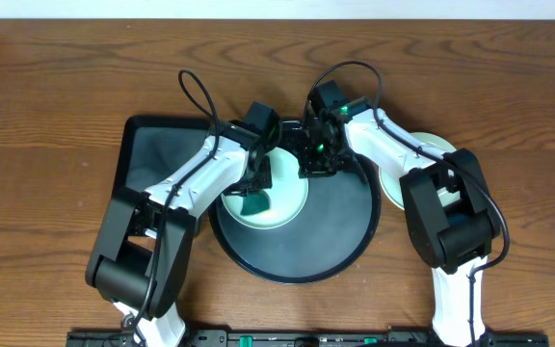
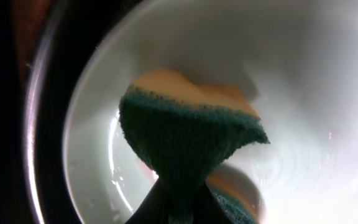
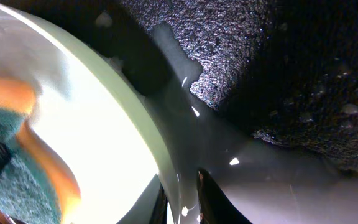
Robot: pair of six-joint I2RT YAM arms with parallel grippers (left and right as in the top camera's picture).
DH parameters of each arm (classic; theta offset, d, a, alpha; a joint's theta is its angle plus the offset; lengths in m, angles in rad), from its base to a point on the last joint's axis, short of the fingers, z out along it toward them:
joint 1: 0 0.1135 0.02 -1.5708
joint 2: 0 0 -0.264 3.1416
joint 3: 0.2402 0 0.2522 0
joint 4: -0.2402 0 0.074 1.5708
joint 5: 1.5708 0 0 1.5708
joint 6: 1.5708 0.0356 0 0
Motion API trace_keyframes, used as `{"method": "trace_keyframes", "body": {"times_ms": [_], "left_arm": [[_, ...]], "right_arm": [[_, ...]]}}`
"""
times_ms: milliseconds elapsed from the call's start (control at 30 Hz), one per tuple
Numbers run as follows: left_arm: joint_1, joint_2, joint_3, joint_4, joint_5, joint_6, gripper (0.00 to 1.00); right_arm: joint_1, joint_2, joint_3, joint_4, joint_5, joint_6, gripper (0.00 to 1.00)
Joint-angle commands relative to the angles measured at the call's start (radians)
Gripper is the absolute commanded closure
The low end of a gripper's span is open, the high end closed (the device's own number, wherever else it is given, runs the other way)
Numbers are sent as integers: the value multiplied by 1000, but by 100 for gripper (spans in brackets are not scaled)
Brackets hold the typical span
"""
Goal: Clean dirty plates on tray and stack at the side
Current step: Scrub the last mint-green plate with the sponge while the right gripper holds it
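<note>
A pale mint-green plate [image 1: 282,198] lies in the left part of the large round black tray [image 1: 340,236]. My left gripper [image 1: 256,189] is shut on a green and yellow sponge [image 2: 188,130] and presses it onto the plate [image 2: 303,68]. My right gripper [image 1: 318,164] is part open around the plate's rim [image 3: 157,146], one finger inside and one outside. The tray's wet black floor [image 3: 303,180] fills much of the right wrist view. Other plates [image 1: 408,164] lie stacked on the table right of the tray, partly hidden by the right arm.
A smaller rectangular black tray [image 1: 152,154] lies left of the round tray, partly under the left arm. Both arms reach in from the near table edge.
</note>
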Motion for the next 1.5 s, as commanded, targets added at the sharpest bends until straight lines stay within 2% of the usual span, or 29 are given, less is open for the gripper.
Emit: {"method": "trace_keyframes", "body": {"times_ms": [0,67,133,233,300,400,533,600,700,767,833,867,900,967,1000,1067,1133,1267,1333,1467], "left_arm": [[3,13,12,-55,248,135,92],[3,13,12,-72,417,236,93],[3,13,12,-72,510,288,93],[3,13,12,-39,497,293,93],[4,13,12,-3,390,223,93],[4,13,12,32,114,29,93],[4,13,12,53,-177,-135,92],[4,13,10,48,-224,-167,92],[-1,13,9,12,-218,-194,93],[-10,13,9,-19,-211,-196,93],[-19,13,9,-32,-146,-142,93],[-21,13,9,-27,-81,-79,92],[-23,13,9,-16,97,67,92],[-22,13,9,-11,262,183,93],[-22,13,9,-8,323,224,93],[-22,13,9,0,336,228,92],[-21,13,9,16,270,148,93],[-20,13,9,39,26,-100,93],[-20,13,9,48,-18,-154,93],[-20,13,10,63,-29,-160,93]], "right_arm": [[8,30,-32,-5,56,14,83],[9,30,-32,-5,56,14,83],[10,30,-32,-4,56,14,83],[10,30,-32,0,56,14,83],[10,30,-32,0,56,14,83],[10,30,-32,-1,56,14,83],[10,30,-32,-2,56,14,83],[10,30,-32,-2,56,13,83],[10,30,-32,-6,56,13,83],[10,30,-32,-5,56,13,83],[10,30,-32,-5,56,14,82],[10,30,-32,-4,56,14,82],[10,30,-32,-4,56,14,82],[10,30,-32,-4,56,14,82],[10,30,-32,-4,56,14,82],[10,30,-32,-4,56,14,84],[10,30,-32,-4,56,14,84],[10,30,-32,-6,55,14,85],[10,30,-32,-10,52,24,85],[10,30,-32,-14,53,30,85]]}}
